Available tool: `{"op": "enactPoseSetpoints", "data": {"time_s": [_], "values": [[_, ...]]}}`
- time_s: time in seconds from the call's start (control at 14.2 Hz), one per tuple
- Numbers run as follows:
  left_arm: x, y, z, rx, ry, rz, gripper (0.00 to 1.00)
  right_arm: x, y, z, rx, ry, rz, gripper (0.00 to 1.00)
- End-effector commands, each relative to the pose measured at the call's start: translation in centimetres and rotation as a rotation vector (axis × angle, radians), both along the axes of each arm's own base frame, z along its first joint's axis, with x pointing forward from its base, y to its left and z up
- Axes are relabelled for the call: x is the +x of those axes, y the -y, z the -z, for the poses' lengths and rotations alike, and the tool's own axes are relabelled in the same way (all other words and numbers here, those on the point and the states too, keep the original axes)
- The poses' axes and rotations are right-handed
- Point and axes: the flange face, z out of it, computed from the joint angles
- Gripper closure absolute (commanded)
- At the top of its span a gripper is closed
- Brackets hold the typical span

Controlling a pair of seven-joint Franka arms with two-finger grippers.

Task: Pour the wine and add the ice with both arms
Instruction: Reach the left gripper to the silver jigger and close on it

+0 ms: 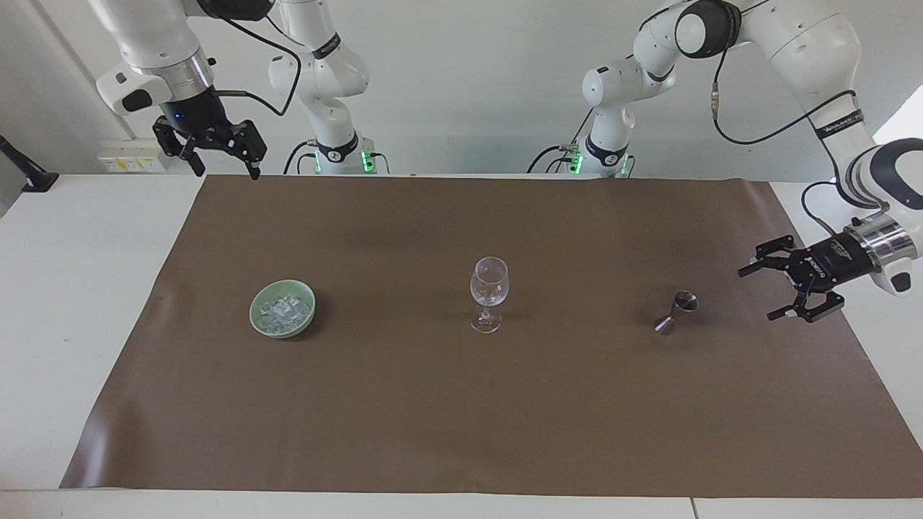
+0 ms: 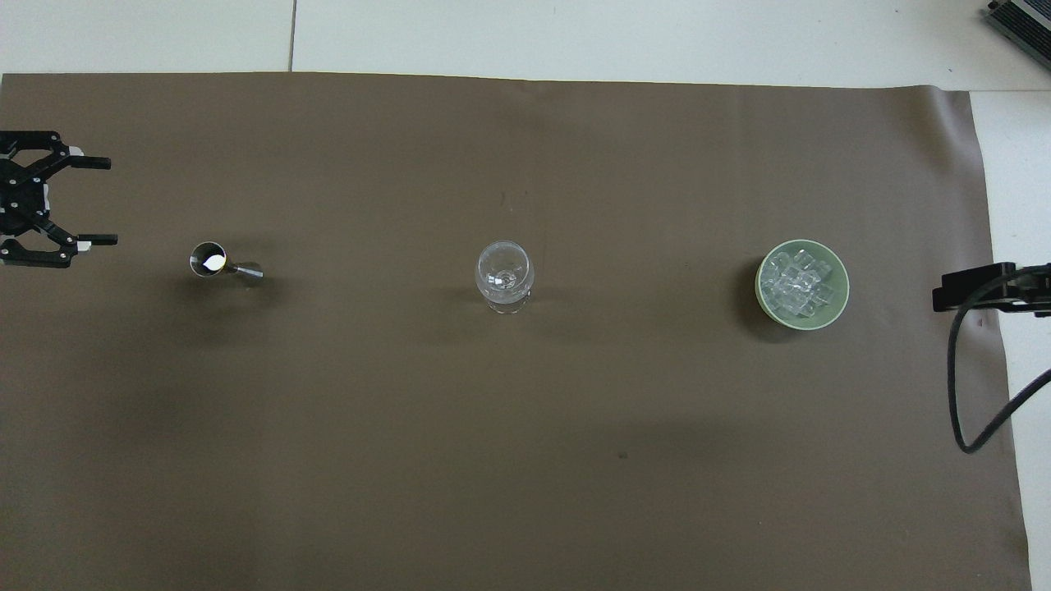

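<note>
A white table [image 1: 86,288] carries a large brown mat [image 1: 461,411], which covers most of its top. On the mat a clear wine glass [image 1: 489,294] stands upright near the middle. Well apart from the wine glass, toward the right arm's end, sits a green bowl [image 1: 258,323] with ice [image 1: 284,311] inside, and toward the left arm's end stands a small metal jigger [image 1: 675,312].

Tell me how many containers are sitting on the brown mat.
3, in a row: green bowl of ice toward the right arm's end, wine glass midway, metal jigger toward the left arm's end.
</note>
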Motion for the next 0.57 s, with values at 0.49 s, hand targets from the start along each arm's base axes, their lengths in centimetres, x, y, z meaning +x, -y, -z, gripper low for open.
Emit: {"op": "enactPoseSetpoints", "data": {"time_s": [0.49], "values": [[-3.8,-1.7,10.0,-0.111,-0.039,-0.099,0.0,-0.9,0.1,0.0,0.017,-0.005,-0.02,0.0]]}}
